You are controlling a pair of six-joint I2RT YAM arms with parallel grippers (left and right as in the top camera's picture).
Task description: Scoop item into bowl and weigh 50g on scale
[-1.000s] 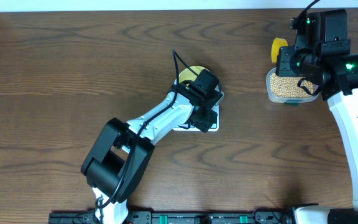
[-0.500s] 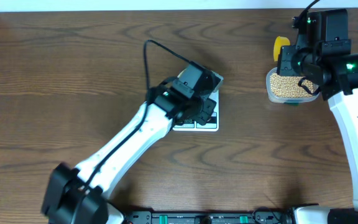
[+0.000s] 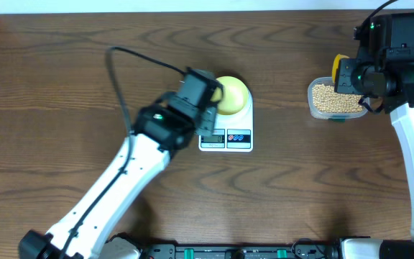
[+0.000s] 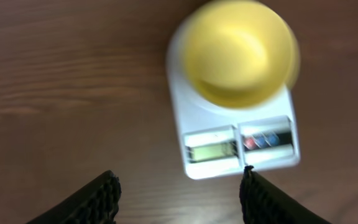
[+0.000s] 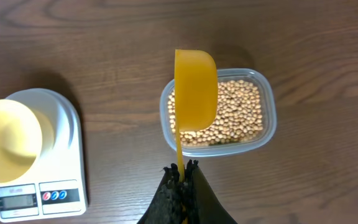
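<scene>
The pale-yellow bowl (image 3: 231, 95) stands empty on the white scale (image 3: 227, 138) at the table's middle; both show in the left wrist view, bowl (image 4: 238, 53) and scale (image 4: 238, 146), and in the right wrist view, bowl (image 5: 8, 140) and scale (image 5: 61, 180). My left gripper (image 4: 178, 198) is open and empty, above the scale's left edge. My right gripper (image 5: 182, 177) is shut on the handle of a bright yellow scoop (image 5: 195, 87), held above a clear tub (image 5: 263, 134) of tan beans (image 5: 241, 112) at the right (image 3: 330, 99).
The brown wooden table (image 3: 63, 79) runs to a pale edge along the back. A black rail lies along the front edge (image 3: 236, 252). The left arm's black cable (image 3: 131, 54) loops above the table left of the scale.
My left arm has pulled back to the left above the scale, uncovering the bowl on it. My right gripper has shifted slightly right with the scoop.
</scene>
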